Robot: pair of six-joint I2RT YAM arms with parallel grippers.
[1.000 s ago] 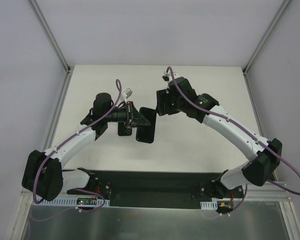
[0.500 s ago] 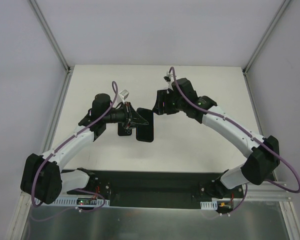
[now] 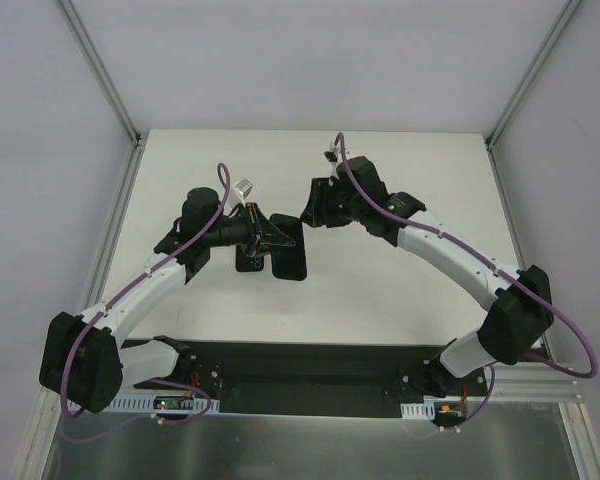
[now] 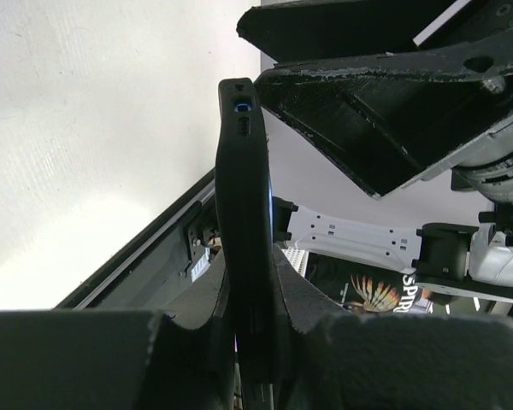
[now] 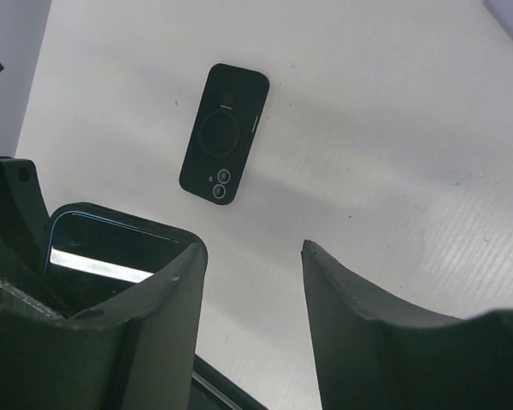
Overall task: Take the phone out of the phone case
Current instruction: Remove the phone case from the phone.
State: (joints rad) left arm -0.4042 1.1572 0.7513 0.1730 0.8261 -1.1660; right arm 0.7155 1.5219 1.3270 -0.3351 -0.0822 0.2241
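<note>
My left gripper (image 3: 270, 232) is shut on a black cased phone (image 3: 290, 258) and holds it above the table. In the left wrist view the phone (image 4: 244, 205) stands edge-on between the fingers (image 4: 316, 307), with a small blue spot at its top end. My right gripper (image 3: 308, 208) is open and empty, just right of the held phone's far end. In the right wrist view its left finger (image 5: 167, 316) overlaps the phone's glossy screen (image 5: 103, 252). A second black phone-shaped piece (image 5: 224, 135), with a ring mark and two lenses, lies flat on the table (image 3: 248, 260).
The white table (image 3: 400, 280) is bounded by metal rails at the left (image 3: 115, 220) and right (image 3: 515, 220). A black base panel (image 3: 300, 375) runs along the near edge.
My right gripper has moved left and closer to the held phone. My left arm has shifted slightly left, still holding the phone.
</note>
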